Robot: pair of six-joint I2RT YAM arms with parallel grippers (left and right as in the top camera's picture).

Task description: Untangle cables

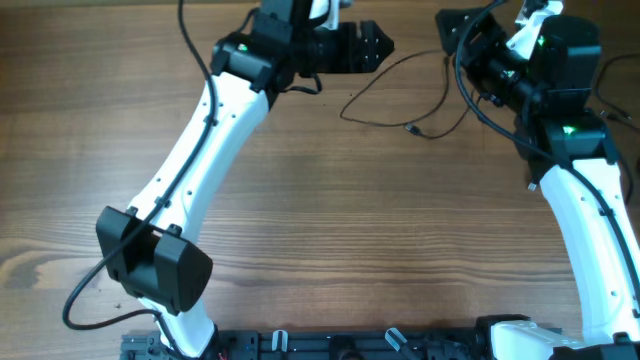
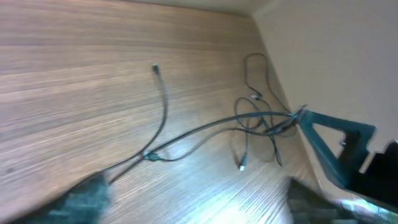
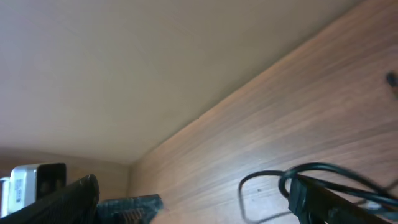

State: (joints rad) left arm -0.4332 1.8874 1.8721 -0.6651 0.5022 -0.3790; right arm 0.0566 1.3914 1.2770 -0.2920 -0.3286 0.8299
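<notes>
The thin dark cables (image 1: 375, 82) lie in loose loops on the wooden table between my two grippers, with a small plug (image 1: 413, 129) at one end. In the left wrist view the cables (image 2: 249, 121) form a tangle with a silvery-white tip (image 2: 241, 167) and a dark plug (image 2: 155, 68). My left gripper (image 1: 378, 45) (image 2: 199, 208) is open and empty, short of the cables. My right gripper (image 1: 455, 45) (image 3: 224, 205) is open, with a cable loop (image 3: 261, 175) hooked around one finger. That teal finger (image 2: 333, 140) touches the tangle in the left wrist view.
The table's far edge and a pale wall (image 3: 155, 68) lie just behind the cables. Thicker black wires run along both arms (image 1: 200, 170) (image 1: 590, 220). A black rail (image 1: 330, 345) runs along the front edge.
</notes>
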